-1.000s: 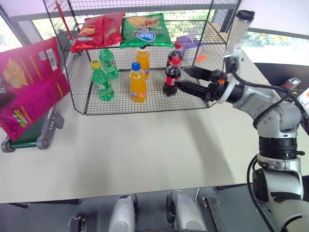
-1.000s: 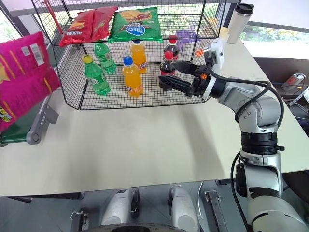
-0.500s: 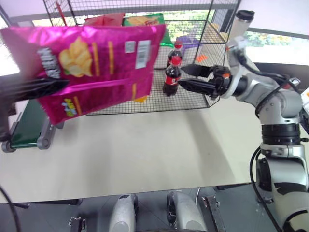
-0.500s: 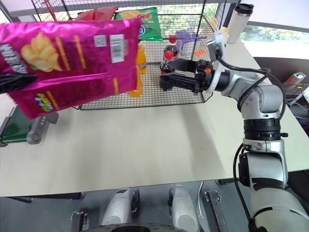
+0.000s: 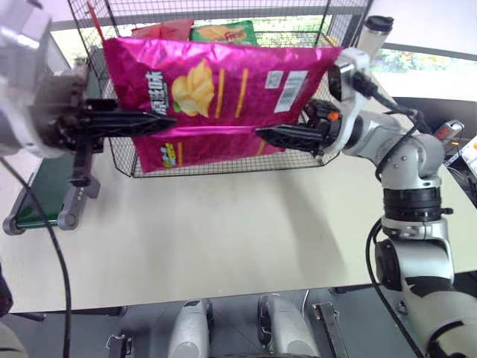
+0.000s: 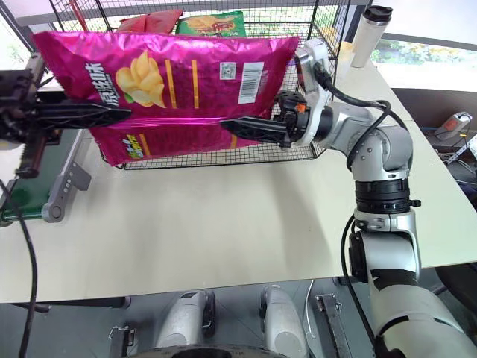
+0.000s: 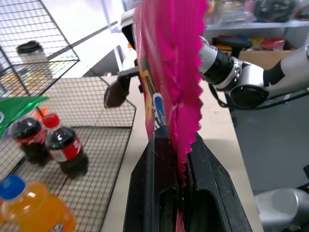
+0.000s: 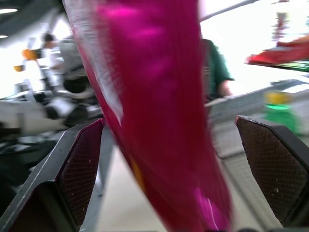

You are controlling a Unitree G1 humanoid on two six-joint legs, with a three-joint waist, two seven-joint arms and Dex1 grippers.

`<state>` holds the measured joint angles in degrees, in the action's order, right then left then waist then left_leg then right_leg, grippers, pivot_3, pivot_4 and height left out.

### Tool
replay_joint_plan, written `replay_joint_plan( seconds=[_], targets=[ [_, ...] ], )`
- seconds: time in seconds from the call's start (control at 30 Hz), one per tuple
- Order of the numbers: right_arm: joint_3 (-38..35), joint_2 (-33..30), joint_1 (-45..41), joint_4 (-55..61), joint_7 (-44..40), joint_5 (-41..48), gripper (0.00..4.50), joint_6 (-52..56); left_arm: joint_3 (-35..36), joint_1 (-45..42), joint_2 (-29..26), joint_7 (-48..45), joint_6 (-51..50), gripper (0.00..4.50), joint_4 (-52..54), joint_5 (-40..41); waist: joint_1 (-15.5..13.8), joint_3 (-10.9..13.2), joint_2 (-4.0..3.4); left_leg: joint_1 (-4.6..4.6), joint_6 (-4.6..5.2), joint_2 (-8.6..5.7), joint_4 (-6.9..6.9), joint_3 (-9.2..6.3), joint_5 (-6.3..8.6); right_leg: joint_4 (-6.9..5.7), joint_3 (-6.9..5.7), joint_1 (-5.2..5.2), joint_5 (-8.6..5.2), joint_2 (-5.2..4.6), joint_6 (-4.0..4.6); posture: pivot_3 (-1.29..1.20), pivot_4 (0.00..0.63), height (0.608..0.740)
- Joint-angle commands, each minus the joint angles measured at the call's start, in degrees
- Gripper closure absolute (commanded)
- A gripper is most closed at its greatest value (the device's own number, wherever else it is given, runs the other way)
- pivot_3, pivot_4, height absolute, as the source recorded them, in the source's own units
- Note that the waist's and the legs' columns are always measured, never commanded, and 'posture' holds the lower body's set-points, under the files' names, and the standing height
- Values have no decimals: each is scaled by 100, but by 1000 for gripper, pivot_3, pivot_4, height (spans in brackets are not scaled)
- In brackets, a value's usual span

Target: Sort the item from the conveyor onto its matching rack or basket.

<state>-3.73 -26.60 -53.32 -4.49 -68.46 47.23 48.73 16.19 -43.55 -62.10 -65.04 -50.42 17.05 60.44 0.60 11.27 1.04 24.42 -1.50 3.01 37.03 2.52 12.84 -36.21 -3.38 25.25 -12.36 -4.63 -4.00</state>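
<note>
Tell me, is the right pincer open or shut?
Open. The right pincer has its fingers spread wide either side of the pink bag.

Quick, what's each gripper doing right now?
Left gripper: shut on the pink chip bag.
Right gripper: open, one finger each side of the bag.

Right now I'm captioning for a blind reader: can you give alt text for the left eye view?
A magenta-pink chip bag hangs sideways in front of a black wire rack, pinched at one end by the shut left gripper. The open right gripper straddles its other end. A dark green conveyor sits on the pale table.
</note>
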Motion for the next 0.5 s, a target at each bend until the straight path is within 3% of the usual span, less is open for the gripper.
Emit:
replay_joint_plan(
  seconds=[0.03, 0.23, 0.27, 0.33, 0.43, 0.5],
  targets=[
    [-130, 73, -33, 310, 63, 273, 1180, 74, -68, -174, 23, -148, 246, 4500, -234, -224, 2, 0, 0, 0, 0, 0, 0, 0, 0, 0, 0, 0, 0, 0, 0, 0, 150, 740],
    [-209, 29, 63, 472, 184, 404, 4178, 169, -112, -70, 32, -246, 459, 4500, -484, -560, 2, 0, 0, 0, 0, 0, 0, 0, 0, 0, 0, 1, 0, 0, -1, 0, 150, 740],
    [-212, 9, 78, 499, 206, 404, 4445, 173, -112, -52, 44, -223, 480, 4500, -517, -622, -1, 0, 0, 0, 0, 0, 0, 0, 0, 0, 0, 1, 0, 0, -1, 0, 150, 740],
    [-213, -24, 99, 532, 283, 385, 4445, 176, -94, -25, 66, -198, 468, 4500, -547, -659, 0, 0, 0, 0, 0, 0, 0, -1, 0, -1, 0, 1, 0, 0, -1, 0, 150, 740],
    [-215, -70, 145, 618, 355, 375, 4500, 188, -77, 49, 14, -238, 331, 3573, -544, -636, 0, 0, 0, 0, 0, 0, 0, 0, 0, 0, 0, 1, 0, 0, -1, 0, 150, 740],
    [-226, -81, 179, 677, 411, 389, 4500, 190, -47, 119, -3, -256, 303, 2675, -536, -636, 2, 0, 0, 0, 0, 0, -1, 0, 0, -1, 0, 2, 0, 0, -2, 0, 150, 740]
  ],
)
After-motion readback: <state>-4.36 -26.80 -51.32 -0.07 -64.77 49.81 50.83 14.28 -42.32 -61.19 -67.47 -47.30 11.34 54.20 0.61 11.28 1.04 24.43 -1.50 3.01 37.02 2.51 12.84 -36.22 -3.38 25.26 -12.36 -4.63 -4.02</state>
